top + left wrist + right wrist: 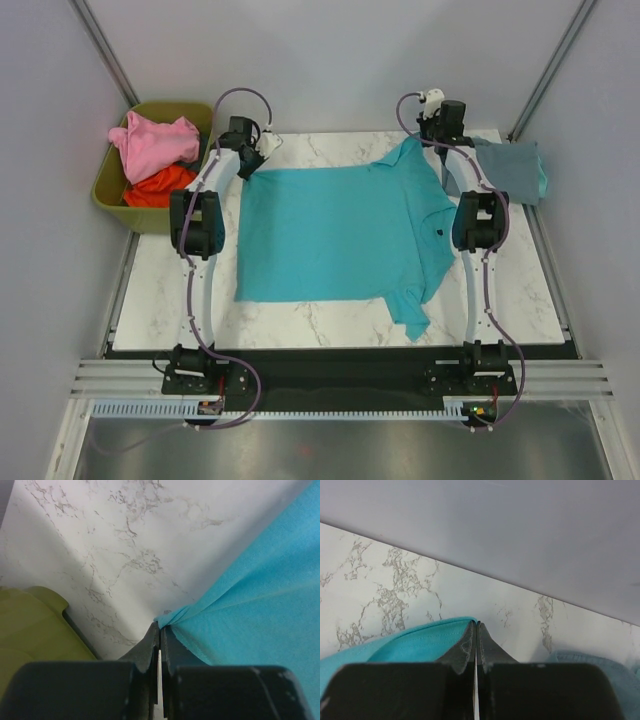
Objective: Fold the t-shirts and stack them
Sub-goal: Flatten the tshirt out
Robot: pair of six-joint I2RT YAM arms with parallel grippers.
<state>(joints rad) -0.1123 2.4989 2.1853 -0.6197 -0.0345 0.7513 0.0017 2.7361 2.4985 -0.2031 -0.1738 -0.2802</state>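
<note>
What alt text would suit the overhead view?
A bright teal cloth t-shirt lies spread on a white marble table, left claw and right claw shut on its far edge. An olive-green plastic bin holds a pink shirt and an orange-red shirt.

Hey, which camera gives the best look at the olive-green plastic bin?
The top external view: the olive-green plastic bin shows whole, holding a pink cloth shirt and an orange-red one. The left wrist view catches only its corner; the right wrist view shows none of it.
</note>
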